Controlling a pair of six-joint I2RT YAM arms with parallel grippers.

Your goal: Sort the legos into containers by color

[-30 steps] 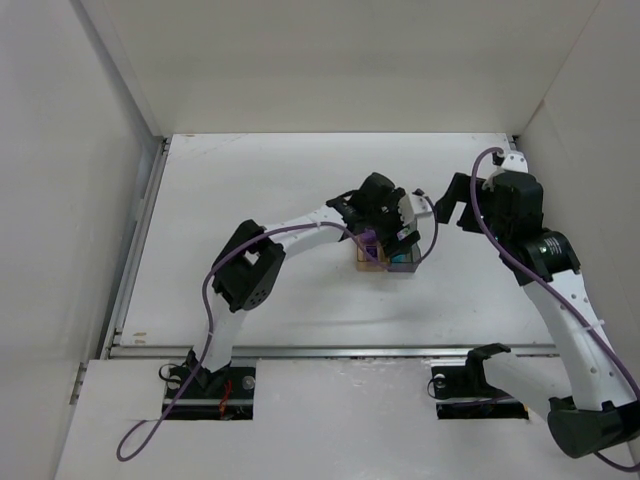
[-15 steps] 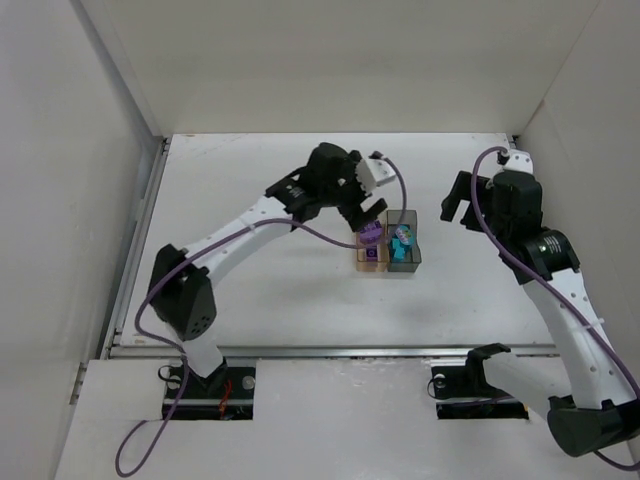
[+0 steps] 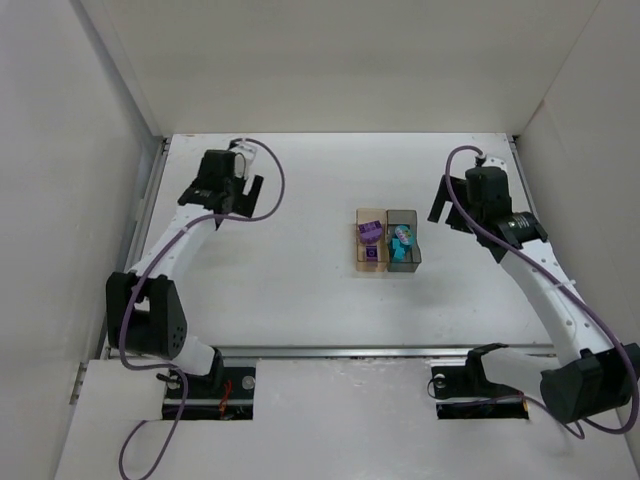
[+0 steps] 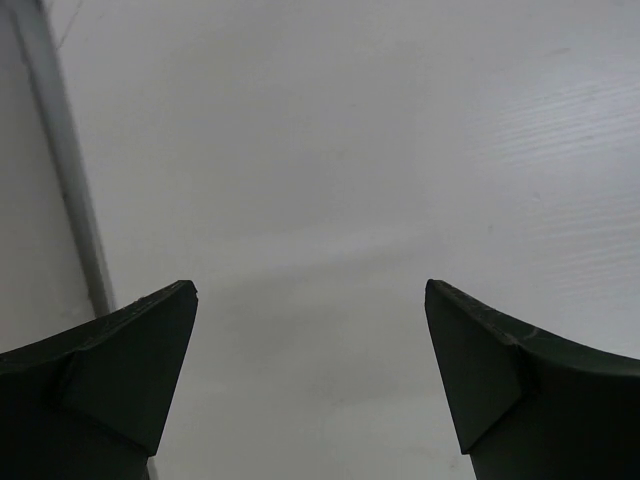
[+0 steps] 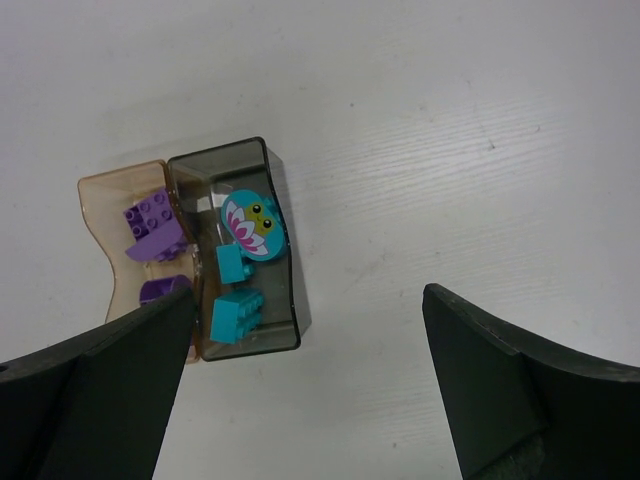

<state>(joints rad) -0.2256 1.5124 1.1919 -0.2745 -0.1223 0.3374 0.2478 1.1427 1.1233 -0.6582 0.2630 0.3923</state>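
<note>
Since every brick in view lies inside a bin, the sort looks done to me: purple legos (image 3: 369, 232) in the amber container (image 3: 359, 252), teal legos (image 3: 403, 250) in the grey container (image 3: 418, 240). The containers stand side by side with long walls touching, amber at 9 o'clock of grey, a bit toward 3 o'clock from the middle of the table (image 3: 300, 300)

Right wrist view agrees:
- purple legos (image 5: 152, 225) are in the amber container (image 5: 98, 200)
- teal legos (image 5: 235, 315) and a round teal piece (image 5: 250, 222) with a flower face are in the grey container (image 5: 228, 158)
- no mixed colours that I can see, though one finger hides a corner of the amber one

Left gripper (image 3: 226, 188) sits at 10 o'clock of the containers, well apart, near the table's left rail. Its jaws are spread wide with nothing between them. In its own view the left gripper (image 4: 310, 290) frames only bare table and the rail along its left side

Right gripper (image 3: 447, 205) sits near the containers at their 2 o'clock, jaws as wide as they go and empty. From its wrist view the right gripper (image 5: 308, 292) looks down on both containers

My guess on the poses: both arms stand off so nothing gets knocked, and the right one doubles as a check camera. The containers look light, so a low pass by the right arm could shove them

Next move, if any: lift, then go home
</note>
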